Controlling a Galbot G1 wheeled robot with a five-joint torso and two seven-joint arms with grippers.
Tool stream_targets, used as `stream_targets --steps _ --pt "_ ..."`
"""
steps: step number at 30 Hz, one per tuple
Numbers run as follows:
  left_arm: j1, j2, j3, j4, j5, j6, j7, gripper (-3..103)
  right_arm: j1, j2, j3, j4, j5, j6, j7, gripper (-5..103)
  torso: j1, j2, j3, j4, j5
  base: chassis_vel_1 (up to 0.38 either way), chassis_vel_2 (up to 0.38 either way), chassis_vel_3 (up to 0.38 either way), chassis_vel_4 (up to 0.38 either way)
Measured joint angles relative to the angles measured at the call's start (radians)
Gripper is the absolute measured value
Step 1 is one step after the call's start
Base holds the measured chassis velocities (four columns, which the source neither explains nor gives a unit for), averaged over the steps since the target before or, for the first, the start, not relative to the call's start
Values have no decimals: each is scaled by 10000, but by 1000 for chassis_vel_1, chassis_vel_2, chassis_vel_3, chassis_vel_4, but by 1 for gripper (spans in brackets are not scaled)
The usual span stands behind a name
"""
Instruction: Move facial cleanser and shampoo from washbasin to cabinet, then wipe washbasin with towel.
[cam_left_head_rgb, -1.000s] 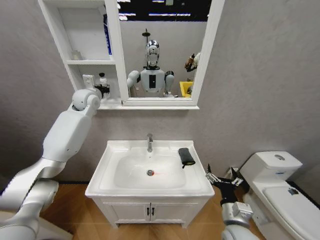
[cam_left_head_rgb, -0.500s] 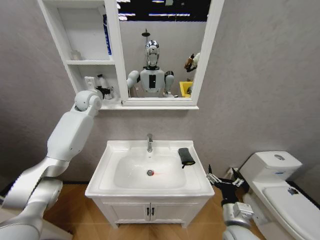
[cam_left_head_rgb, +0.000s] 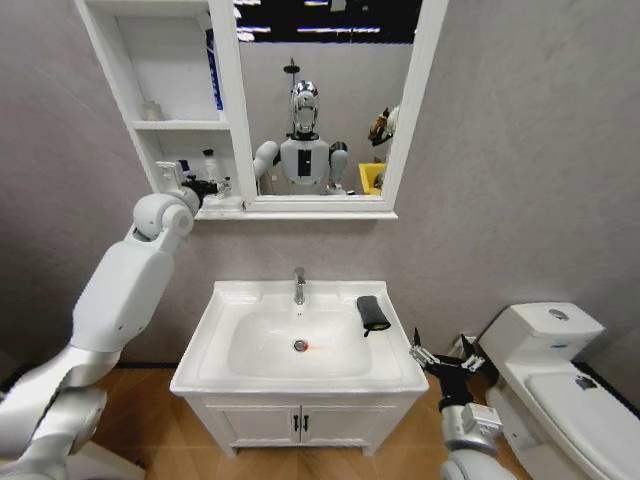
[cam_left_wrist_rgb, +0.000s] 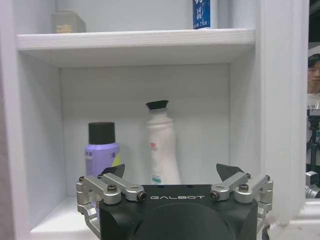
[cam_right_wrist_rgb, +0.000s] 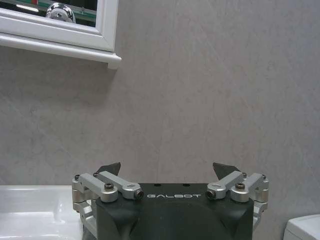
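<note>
My left gripper is open and holds nothing; it faces the lower shelf of the cabinet. On that shelf stand a purple shampoo bottle with a black cap and a white facial cleanser tube, upright and side by side just beyond the fingertips. In the head view the left gripper hangs at the shelf's front edge. The dark folded towel lies on the right rim of the washbasin. Low beside the basin's right front corner, my right gripper is open and empty, facing the wall.
A chrome tap stands at the back of the bowl. The upper shelf holds a blue item and a small box. A white toilet stands at the right, and a low vanity sits under the basin.
My left arm has swung a little to the left and lower, with its gripper still at the lower shelf. The right arm and the towel have not moved.
</note>
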Motion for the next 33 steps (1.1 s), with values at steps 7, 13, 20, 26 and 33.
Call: stream_targets --steps 7,13,20,26,33 --pt "2698 630 -1614 -2995 -39 69 -523 100 -24 -1 46 93 35 9 -21 100 -2 0 -2 0 3 0 0 0 0" --pt "7001 290 -3887 -5676 799 142 -496 100 -214 11 99 236 89 209 -32 100 -2 0 -2 -2 0 0 0 0 0" --pt "11905 -1877 -5829 -7493 3669 -705 1059 100 -545 0 71 442 176 403 -180 100 -4 1 -2 0 3 0 0 0 0" --pt "13998 -3645 -6319 -7536 5922 -2781 3044 100 -828 -11 51 560 280 610 -408 100 -5 2 -3 1 3 0 0 0 0" --pt "14909 -4967 -6754 -6427 5938 -4269 3792 100 -1419 -5 -97 794 272 424 -1004 100 -1 0 0 0 0 0 0 0 0"
